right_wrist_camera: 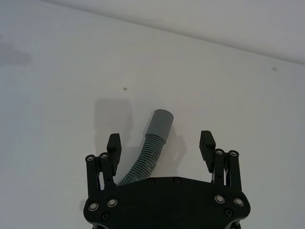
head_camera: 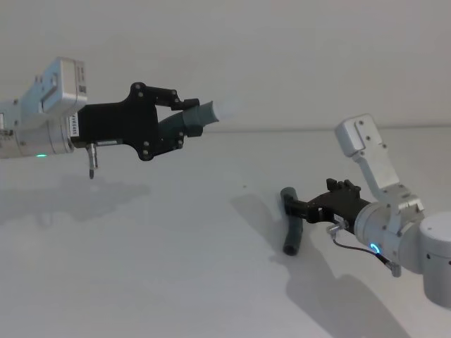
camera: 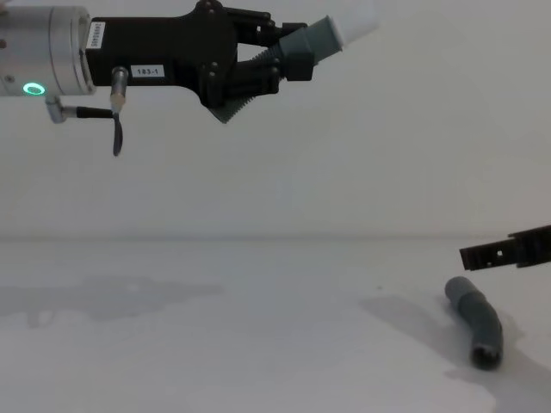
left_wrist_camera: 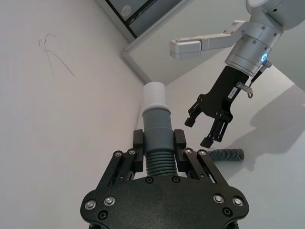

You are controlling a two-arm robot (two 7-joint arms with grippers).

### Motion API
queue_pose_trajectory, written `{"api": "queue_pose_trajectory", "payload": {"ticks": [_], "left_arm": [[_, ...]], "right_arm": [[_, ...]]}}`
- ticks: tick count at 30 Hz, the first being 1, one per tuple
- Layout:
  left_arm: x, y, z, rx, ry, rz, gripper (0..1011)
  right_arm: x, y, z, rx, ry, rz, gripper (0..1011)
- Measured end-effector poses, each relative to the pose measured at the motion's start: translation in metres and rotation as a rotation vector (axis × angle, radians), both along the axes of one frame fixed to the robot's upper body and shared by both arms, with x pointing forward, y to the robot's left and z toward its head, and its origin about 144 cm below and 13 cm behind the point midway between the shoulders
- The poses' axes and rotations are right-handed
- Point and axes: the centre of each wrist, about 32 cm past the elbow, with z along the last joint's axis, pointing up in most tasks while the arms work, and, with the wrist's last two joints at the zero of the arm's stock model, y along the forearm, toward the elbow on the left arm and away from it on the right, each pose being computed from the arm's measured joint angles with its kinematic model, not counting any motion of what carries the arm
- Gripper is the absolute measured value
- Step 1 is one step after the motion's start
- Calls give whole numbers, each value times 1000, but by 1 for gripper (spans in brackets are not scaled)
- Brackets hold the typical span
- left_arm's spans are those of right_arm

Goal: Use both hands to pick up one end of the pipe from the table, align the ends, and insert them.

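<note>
Grey pipe piece [head_camera: 201, 116] with a white tip [head_camera: 227, 108] sits clamped in the fingers [left_wrist_camera: 180, 143] of our left gripper [head_camera: 187, 120], high above the surface [head_camera: 155, 267]; our right gripper [right_wrist_camera: 160, 142] hangs with fingers spread over the bent socket piece [right_wrist_camera: 159, 125] lying there, which could roll if squeezed off-centre.

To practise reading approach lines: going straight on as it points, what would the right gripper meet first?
Probably the grey pipe piece lying on the table, between the open fingers of the right gripper; depth unclear.
</note>
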Motion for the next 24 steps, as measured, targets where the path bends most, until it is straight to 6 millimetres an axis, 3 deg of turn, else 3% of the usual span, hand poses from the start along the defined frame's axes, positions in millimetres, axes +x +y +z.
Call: {"api": "queue_pose_trajectory", "payload": {"ticks": [24], "left_arm": [[0, 0, 0, 0, 0, 0, 339]], "right_arm": [[19, 16, -19, 26, 25, -13, 1000]]}}
